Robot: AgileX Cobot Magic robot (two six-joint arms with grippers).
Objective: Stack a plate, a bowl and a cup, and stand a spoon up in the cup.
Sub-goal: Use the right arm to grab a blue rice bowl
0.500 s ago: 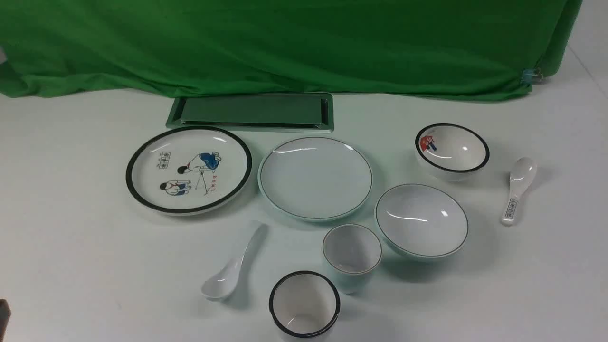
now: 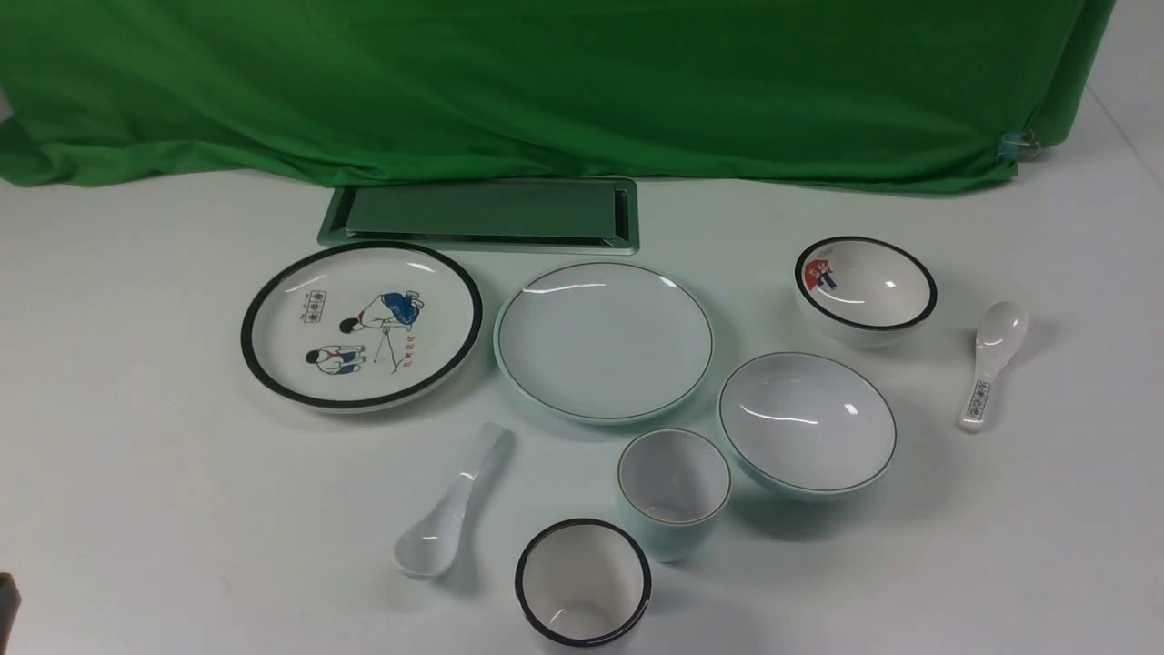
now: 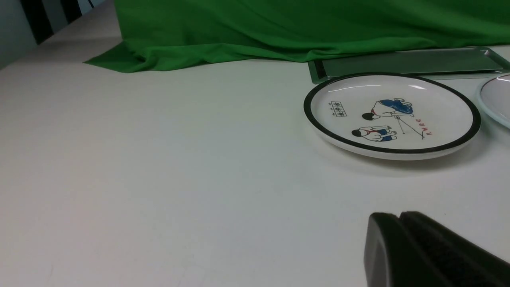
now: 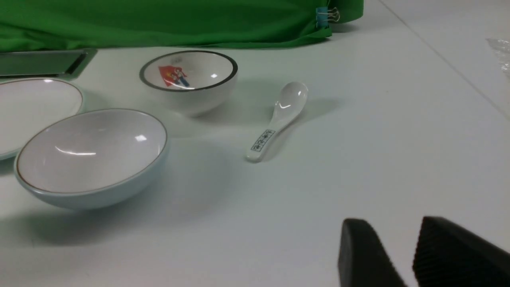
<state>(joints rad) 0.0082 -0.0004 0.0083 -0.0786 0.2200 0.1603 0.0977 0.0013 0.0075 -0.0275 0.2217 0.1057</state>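
The plain plate [image 2: 605, 341] lies mid-table. The plain wide bowl [image 2: 807, 423] sits to its front right, and the small pale cup [image 2: 674, 491] stands upright just left of the bowl. The plain white spoon [image 2: 450, 514] lies front left of the cup. Only a dark sliver of my left gripper [image 2: 7, 609] shows at the front view's lower left edge. In the left wrist view, the left gripper [image 3: 399, 216] is shut and empty, low over bare table. My right gripper [image 4: 392, 225] is open and empty, over bare table near the bowl [image 4: 91, 155].
A black-rimmed cartoon plate [image 2: 361, 325] lies left of the plain plate. A black-rimmed cup [image 2: 583, 582] stands in front of the pale cup. A small pictured bowl [image 2: 865, 287] and a printed spoon [image 2: 991, 359] are at the right. A metal tray [image 2: 479, 214] and green cloth [image 2: 546, 82] are behind.
The plain spoon's bowl end sits very slightly further right than before. Nothing else has visibly moved.
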